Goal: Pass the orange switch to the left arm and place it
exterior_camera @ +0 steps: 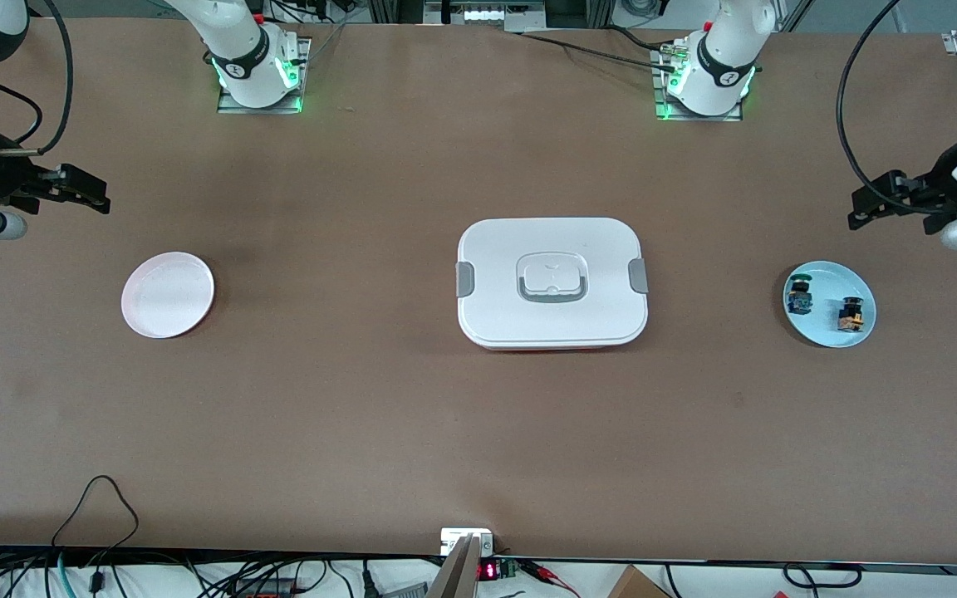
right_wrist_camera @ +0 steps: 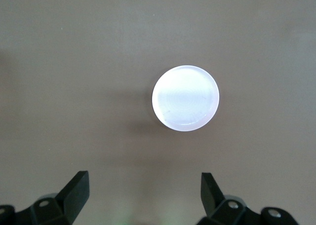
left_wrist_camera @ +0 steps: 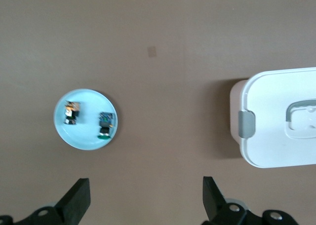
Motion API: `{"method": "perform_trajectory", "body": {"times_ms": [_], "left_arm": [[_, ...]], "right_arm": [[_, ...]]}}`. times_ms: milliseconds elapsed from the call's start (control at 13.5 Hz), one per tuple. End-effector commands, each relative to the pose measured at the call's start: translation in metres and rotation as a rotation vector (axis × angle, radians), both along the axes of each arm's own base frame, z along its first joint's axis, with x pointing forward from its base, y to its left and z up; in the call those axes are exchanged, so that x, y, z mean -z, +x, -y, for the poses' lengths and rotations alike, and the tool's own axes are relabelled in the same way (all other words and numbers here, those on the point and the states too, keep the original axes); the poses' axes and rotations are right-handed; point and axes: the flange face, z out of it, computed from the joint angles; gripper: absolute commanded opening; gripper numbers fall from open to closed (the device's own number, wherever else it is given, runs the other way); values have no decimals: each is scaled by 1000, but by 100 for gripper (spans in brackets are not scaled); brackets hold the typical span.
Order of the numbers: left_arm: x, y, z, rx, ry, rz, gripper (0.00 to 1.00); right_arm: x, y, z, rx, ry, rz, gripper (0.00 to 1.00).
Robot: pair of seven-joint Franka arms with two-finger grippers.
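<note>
From the high camera across the table, the white box [exterior_camera: 552, 282] sits in the middle of the brown table [exterior_camera: 412, 432], lid on, grey clips at both short ends and a thin red edge showing along its base. Toward the left arm's end lies a light blue plate [exterior_camera: 829, 278], and on it are two small switches. The orange switch [exterior_camera: 851, 314] sits on the part of the plate closer to that end of the table; the blue switch [exterior_camera: 798, 296] with the dark green cap lies just beside it, on the side facing the box. Toward the right arm's end lies a pink plate [exterior_camera: 168, 295] with nothing on it. The left gripper [exterior_camera: 859, 218] hangs in the air over the bare table near the blue plate, and the right gripper [exterior_camera: 102, 199] hangs over the bare table near the pink plate. Both arms wait out at the table's ends.

In the left wrist view, the left gripper [left_wrist_camera: 146, 198] has its two black fingers [left_wrist_camera: 78, 198] spread wide with nothing between them. Below it lie the blue plate [left_wrist_camera: 86, 138] with the orange switch [left_wrist_camera: 72, 112] and the blue switch [left_wrist_camera: 105, 125] a little apart on it, and one end of the box [left_wrist_camera: 266, 141] with a grey clip.

In the right wrist view, the right gripper [right_wrist_camera: 144, 195] is likewise spread wide and holds nothing. The pink plate [right_wrist_camera: 185, 98] lies on the table below.
</note>
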Motion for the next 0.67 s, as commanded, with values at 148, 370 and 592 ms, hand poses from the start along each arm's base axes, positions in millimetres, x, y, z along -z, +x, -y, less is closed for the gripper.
{"method": "perform_trajectory", "body": {"times_ms": [148,370,592], "left_arm": [[-1,-21,-6,-12,-36,0,100],[0,-21,-11,-19,-35,-7,100],[-1,-21,-12,-21,-29,-5,100]], "right_arm": [[-23,-4,-2,-5,17,36,100],[-29,-6,1,1,17,27,100],[-29,-7,-2,-4,18,19,100]]}}
